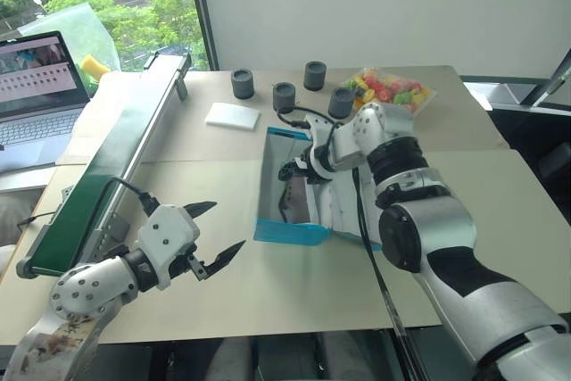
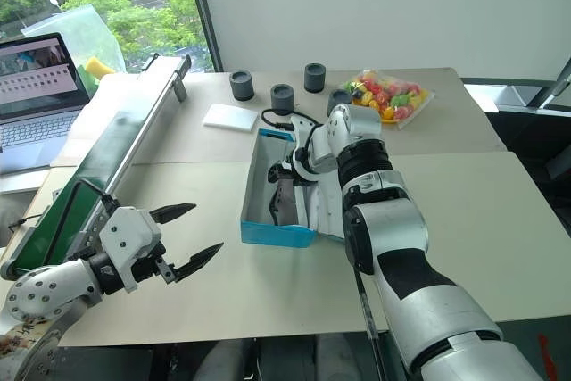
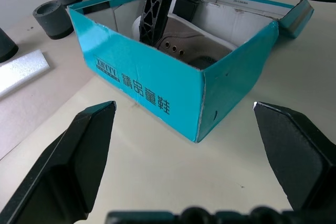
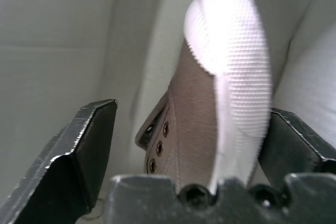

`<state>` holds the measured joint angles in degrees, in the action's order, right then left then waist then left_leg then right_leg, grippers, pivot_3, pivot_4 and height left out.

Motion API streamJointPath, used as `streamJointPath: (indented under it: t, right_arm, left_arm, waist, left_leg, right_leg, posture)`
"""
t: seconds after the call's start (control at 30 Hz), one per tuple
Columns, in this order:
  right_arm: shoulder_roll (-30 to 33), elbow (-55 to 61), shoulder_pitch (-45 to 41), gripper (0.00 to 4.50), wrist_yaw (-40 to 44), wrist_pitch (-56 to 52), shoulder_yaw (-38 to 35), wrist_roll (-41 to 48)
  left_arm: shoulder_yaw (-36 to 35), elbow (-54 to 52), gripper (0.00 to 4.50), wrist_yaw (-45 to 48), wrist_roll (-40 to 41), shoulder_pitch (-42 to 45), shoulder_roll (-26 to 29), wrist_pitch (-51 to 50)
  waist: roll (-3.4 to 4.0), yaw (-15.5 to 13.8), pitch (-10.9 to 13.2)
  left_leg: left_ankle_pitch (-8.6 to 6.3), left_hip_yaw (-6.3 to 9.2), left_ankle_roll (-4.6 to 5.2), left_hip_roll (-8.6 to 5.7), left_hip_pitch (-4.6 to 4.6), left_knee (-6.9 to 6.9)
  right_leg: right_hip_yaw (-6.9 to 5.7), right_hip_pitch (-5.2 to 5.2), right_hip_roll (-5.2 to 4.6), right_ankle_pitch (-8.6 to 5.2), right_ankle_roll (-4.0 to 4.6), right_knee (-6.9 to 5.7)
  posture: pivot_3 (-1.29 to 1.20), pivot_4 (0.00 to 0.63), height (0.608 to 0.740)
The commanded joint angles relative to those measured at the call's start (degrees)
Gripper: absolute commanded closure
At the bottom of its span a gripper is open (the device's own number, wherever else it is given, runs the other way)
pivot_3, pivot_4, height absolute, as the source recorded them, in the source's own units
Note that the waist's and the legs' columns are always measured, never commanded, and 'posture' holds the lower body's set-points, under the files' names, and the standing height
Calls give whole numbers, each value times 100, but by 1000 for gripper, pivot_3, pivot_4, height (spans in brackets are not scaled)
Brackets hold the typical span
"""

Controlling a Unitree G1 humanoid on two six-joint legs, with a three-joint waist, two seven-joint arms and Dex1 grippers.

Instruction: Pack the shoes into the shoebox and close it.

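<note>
Inside the open shoebox (image 1: 287, 231), the right pincer (image 4: 189, 145) has its fingers spread apart, a shoe (image 4: 210, 108) standing on edge between them. Nearer to us over the worktop (image 1: 223, 283), the left pincer (image 1: 214, 234) gapes wide and empty, the shoebox just ahead of it.

We are looking at two arms built of rounded silver-grey shells joined by black bands at the joints. The left tool (image 1: 214, 231) is wearing a white housing and two black, pointed, tapering fingers (image 1: 202, 209); round screw holes are dotting the silver shell behind it. A black cable is looping over the right wrist, running along the forearm toward the right tool (image 2: 287, 171), whose black fingers (image 3: 152, 11) are showing a ribbed, latticed face.
</note>
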<state>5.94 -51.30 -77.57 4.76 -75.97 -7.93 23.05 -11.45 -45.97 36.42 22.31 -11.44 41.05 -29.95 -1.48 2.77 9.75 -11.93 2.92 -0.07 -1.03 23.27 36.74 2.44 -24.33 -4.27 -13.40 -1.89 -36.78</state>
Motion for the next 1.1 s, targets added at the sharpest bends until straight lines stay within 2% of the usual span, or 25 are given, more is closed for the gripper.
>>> streamJointPath:
  t: [0.03, 0.17, 0.27, 0.33, 0.43, 0.53, 0.63, 0.73, 0.87, 1.1]
  right_arm:
    - [37, 727, -334, 139, 95, 369, 23, -119]
    - [106, 1230, -248, 139, 68, 722, 94, -304]
    - [228, 1920, 47, 139, 517, 1644, 539, -558]
    - [226, 2294, 226, 139, 815, 1889, 641, -520]
    - [340, 4219, 1244, 139, 2237, 2657, 1392, -173]
    - [507, 5598, 2197, 139, 3117, 2919, 1741, 239]
    - [781, 6357, 3075, 139, 3734, 3505, 2075, 224]
    - [908, 6347, 3604, 139, 3809, 3918, 2314, -56]
    - [874, 6254, 3848, 62, 3697, 4041, 2415, -242]
    - [616, 6088, 4126, 62, 3534, 4304, 2578, -486]
  left_arm:
    - [-89, -89, 0, -110, -57, 65, -56, 125]
    - [-80, 96, 0, -449, -308, 153, -292, 231]
    - [-218, 265, 0, -1126, -468, 436, -786, 154]
    - [-363, 376, 0, -1469, -510, 570, -1076, 84]
    - [-963, 680, 0, -2488, -704, 748, -1749, -65]
    - [-1316, 675, 0, -2771, -643, 654, -2018, -293]
    - [-1704, 700, 0, -2628, -411, 362, -1949, -568]
    - [-2139, 850, 0, -2338, -244, 79, -1701, -592]
    - [-2411, 1164, 0, -1941, -171, -212, -1385, -450]
    - [-2646, 1637, 0, -1818, -262, -298, -1239, -143]
  waist:
    - [0, 3, 0]
    - [0, -7, 0]
    - [-1, -21, 0]
    - [-1, -25, -1]
    - [-3, -4, -2]
    - [-4, 26, -3]
    - [-5, -9, -3]
    - [-14, -21, -8]
    - [-14, -21, -8]
    - [-17, -29, -9]
  left_leg:
    - [0, 1, 0, 0, -1, 0]
    - [0, 2, 0, 1, -2, 0]
    - [0, 2, 0, -1, -1, 1]
    - [0, 3, 0, -2, -1, 3]
    - [-1, 7, -1, 1, 1, 2]
    - [-3, 12, 0, 4, 3, 1]
    - [-3, 25, -1, 4, 2, 6]
    - [-3, 25, -2, 3, -19, 11]
    - [0, 19, -5, 3, -36, 10]
    - [0, 22, -6, 5, -31, 6]
  right_leg:
    - [0, 0, 1, 0, 0, 0]
    - [-1, 2, 1, 0, 0, 0]
    - [-2, 2, -1, 0, -1, 0]
    - [-3, 2, -2, 1, -2, -1]
    - [-2, 0, -3, 2, -3, -2]
    - [-1, -4, -2, 2, -4, -4]
    - [-1, -4, -9, 2, -5, -11]
    - [-1, 14, -10, 2, -6, -9]
    - [1, 20, -7, 2, -1, -16]
    - [2, 12, -9, 1, 2, -14]
  posture:
    - [0, 150, 736]
    - [0, 150, 736]
    - [0, 150, 736]
    - [0, 150, 736]
    - [0, 150, 736]
    - [0, 150, 736]
    - [0, 150, 736]
    - [0, 150, 736]
    - [0, 150, 736]
    - [0, 150, 736]
